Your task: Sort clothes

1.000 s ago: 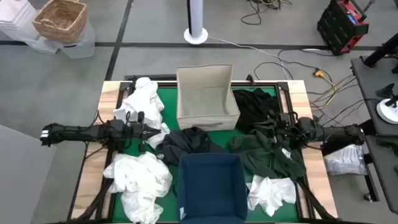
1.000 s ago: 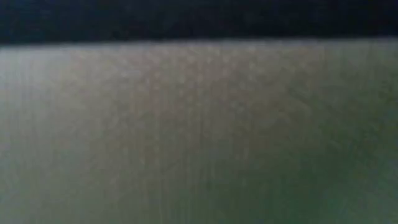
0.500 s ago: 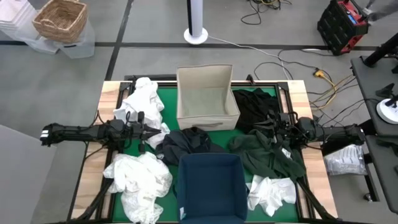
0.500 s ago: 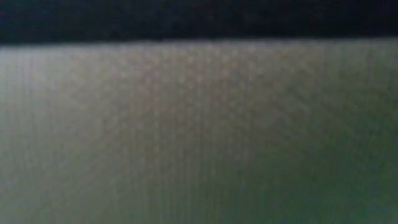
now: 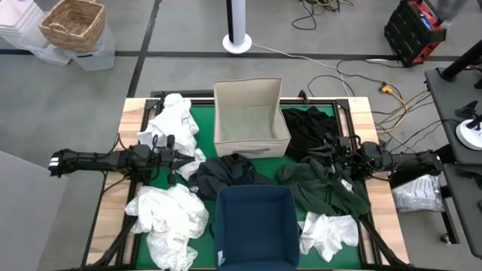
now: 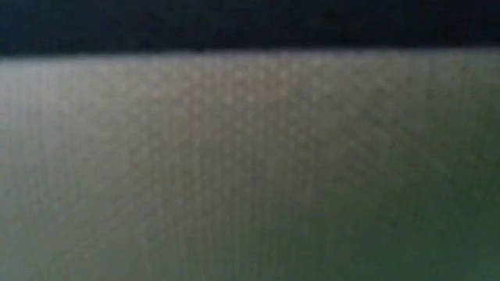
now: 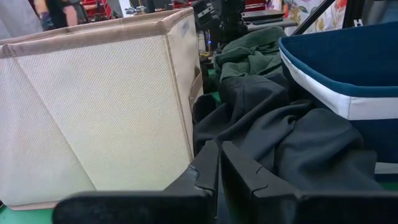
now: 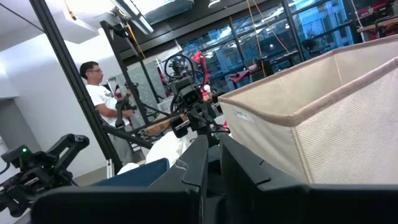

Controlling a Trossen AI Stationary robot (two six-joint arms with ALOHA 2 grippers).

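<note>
1. Grey floor surrounds a green-topped worktop (image 5: 197, 120), with a wicker basket (image 5: 73, 22) and a red toolbox (image 5: 416, 28) well beyond it on that floor; the low view is blocked by something close to the lens and shows nothing usable.
2. Nearest the front edge lie a white pile (image 5: 167, 214) on the left and a smaller white garment (image 5: 328, 232) on the right, with the navy bin (image 5: 254, 226) between them.
3. At mid-worktop, a black garment (image 5: 226, 170) lies just behind the bin, and an olive garment (image 5: 320, 184) spreads to its right.
4. The left tool (image 5: 181, 159) hovers beside the black garment, clenched with nothing between its fingers (image 7: 208, 168).
5. The right tool (image 5: 331, 159) sits at the olive garment's far edge, fingers (image 8: 198, 163) pressed nearly together and gripping no cloth that I can see.
6. Farther back stand the beige box (image 5: 251, 119), another white garment (image 5: 175, 120) to its left and a black heap (image 5: 307, 129) to its right.
7. Sorting seems not yet begun: both containers look empty.
8. A first pick probably calls for one tool to open, then drop onto a garment's raised fold.
</note>
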